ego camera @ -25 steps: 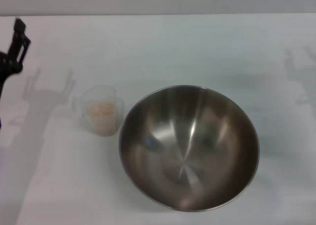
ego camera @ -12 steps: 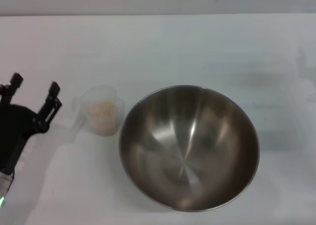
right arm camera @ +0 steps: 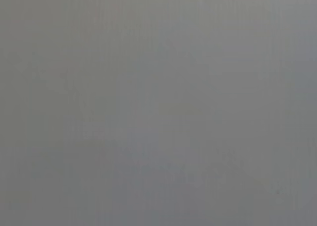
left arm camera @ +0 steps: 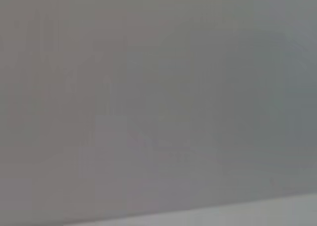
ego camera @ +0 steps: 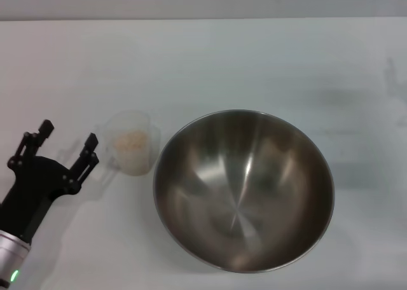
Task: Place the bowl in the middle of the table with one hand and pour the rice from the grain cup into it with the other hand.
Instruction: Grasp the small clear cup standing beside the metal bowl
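Moved in from the table's edge over the past second, the left gripper (ego camera: pixel 67 142) now hovers at about 9 o'clock of the grain cup (ego camera: pixel 131 142), fingers spread wide and holding nothing. Translucent, the cup stands upright on the white table (ego camera: pixel 254 61) with a low heap of pale rice (ego camera: pixel 132 141) inside, just beside the bowl (ego camera: pixel 243 189) at its 10 o'clock. Shiny and brushed grey, the steel bowl sits empty near mid-table. Both wrist views show only featureless grey; the right gripper is out of sight.
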Motion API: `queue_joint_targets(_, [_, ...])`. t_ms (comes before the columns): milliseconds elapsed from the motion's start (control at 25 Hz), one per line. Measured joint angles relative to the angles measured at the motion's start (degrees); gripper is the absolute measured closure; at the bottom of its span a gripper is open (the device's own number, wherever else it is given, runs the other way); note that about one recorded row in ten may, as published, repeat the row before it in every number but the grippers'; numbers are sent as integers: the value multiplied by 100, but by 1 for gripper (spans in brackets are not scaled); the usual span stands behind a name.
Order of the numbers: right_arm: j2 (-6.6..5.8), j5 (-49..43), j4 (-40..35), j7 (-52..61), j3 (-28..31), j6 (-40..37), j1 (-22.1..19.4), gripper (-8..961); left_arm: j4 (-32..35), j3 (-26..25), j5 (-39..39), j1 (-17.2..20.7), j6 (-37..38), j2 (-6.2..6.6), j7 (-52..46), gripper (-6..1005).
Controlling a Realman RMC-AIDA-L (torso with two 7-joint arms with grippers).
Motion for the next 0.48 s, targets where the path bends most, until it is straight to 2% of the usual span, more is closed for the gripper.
queue_joint_targets(480, [-1,-9,6,6,3,-28,-10,448,-10,31,-2,-207,-741,-8,50,188])
